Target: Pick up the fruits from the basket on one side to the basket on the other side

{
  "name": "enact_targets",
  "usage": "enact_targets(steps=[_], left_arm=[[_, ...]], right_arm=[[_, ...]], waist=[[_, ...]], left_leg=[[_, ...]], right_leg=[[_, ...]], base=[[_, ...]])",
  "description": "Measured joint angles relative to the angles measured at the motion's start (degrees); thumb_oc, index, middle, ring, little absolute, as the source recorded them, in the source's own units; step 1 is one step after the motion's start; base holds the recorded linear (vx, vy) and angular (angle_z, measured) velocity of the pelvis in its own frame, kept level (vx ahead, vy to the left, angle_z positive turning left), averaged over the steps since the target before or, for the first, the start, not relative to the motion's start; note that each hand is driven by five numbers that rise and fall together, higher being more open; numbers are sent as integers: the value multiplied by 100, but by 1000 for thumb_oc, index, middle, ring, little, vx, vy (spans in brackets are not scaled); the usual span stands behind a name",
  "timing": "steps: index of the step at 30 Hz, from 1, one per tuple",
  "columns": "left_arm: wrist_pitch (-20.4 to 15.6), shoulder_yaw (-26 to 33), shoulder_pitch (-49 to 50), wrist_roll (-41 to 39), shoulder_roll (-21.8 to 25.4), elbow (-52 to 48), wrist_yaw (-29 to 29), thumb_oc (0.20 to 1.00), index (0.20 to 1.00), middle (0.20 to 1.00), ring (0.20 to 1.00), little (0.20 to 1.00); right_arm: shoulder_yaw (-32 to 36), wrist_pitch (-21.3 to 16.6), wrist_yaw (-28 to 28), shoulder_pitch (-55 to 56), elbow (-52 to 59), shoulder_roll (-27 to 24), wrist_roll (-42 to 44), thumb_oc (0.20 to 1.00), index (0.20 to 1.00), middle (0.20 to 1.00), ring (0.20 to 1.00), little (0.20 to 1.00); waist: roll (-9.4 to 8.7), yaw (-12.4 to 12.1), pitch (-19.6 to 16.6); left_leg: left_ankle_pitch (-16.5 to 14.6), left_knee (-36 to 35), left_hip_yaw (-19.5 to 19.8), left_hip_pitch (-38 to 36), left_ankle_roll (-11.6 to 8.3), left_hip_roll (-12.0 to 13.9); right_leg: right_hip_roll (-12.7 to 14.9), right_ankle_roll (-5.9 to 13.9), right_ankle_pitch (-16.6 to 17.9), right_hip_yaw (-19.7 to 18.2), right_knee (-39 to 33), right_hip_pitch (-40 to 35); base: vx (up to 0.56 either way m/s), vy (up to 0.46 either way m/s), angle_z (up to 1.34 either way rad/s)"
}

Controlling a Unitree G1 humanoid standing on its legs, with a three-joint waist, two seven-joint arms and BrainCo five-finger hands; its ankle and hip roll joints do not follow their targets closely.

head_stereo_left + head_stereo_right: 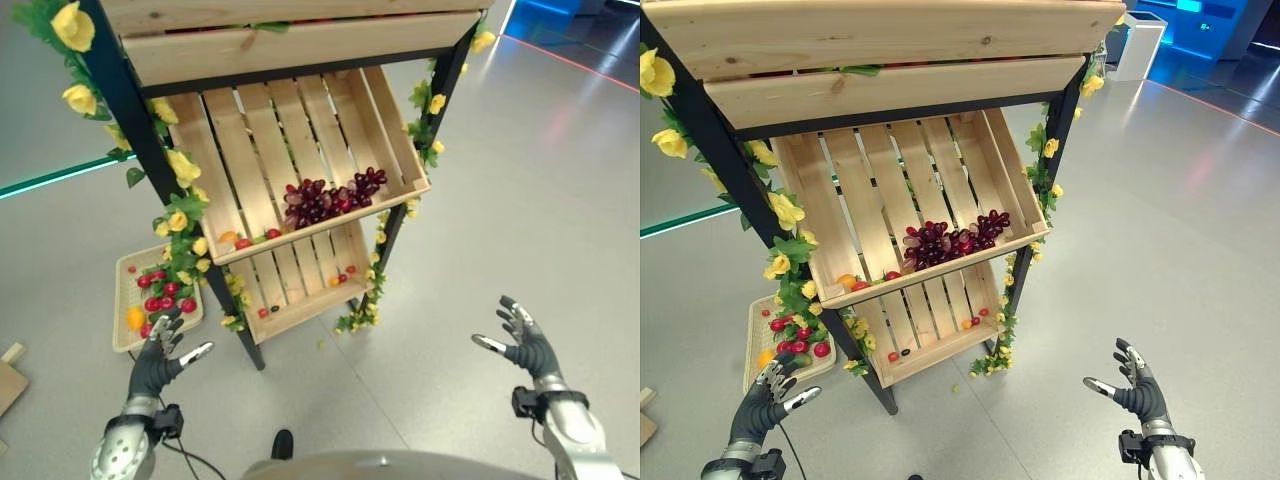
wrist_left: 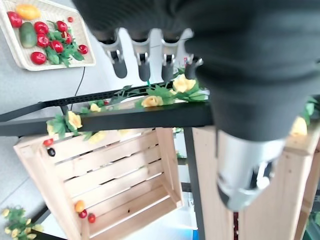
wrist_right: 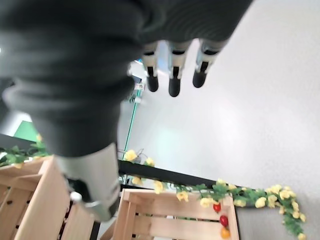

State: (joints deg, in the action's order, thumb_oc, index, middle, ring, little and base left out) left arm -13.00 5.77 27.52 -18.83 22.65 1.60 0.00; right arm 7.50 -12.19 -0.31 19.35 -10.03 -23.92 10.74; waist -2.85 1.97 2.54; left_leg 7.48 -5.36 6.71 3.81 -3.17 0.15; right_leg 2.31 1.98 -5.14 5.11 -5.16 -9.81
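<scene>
The robot stands in front of a wooden shelf (image 1: 300, 50) with yellow flowers (image 1: 180, 165) climbing its black legs. The left hand (image 1: 160, 355) is held up above the floor, fingers loose, holding nothing. The right hand (image 1: 522, 340) is held up on the other side, fingers spread, holding nothing too. Dark red grapes (image 1: 330, 197) lie in the middle crate (image 1: 400, 140). A flat basket (image 1: 125, 265) on the floor behind the left hand holds red fruits (image 1: 165, 295) and 1 orange one (image 1: 134, 318).

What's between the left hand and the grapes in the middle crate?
In the left eye view, the shelf's flower-wrapped black post stands between the left hand and the grapes; the floor basket lies beside the hand.
</scene>
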Motion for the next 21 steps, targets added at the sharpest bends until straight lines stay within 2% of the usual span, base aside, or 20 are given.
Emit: enact_targets(steps=[21], left_arm=[[-3, -4, -165, 1, -21, -4, 126, 1000, 1000, 1000, 1000, 1000]], right_arm=[[17, 1, -101, -15, 0, 2, -1, 1000, 1000, 1000, 1000, 1000]], waist=[[3, 11, 5]], left_leg=[[-32, 3, -28, -2, 10, 24]], right_leg=[[5, -10, -11, -32, 1, 18]], base=[[0, 0, 0]])
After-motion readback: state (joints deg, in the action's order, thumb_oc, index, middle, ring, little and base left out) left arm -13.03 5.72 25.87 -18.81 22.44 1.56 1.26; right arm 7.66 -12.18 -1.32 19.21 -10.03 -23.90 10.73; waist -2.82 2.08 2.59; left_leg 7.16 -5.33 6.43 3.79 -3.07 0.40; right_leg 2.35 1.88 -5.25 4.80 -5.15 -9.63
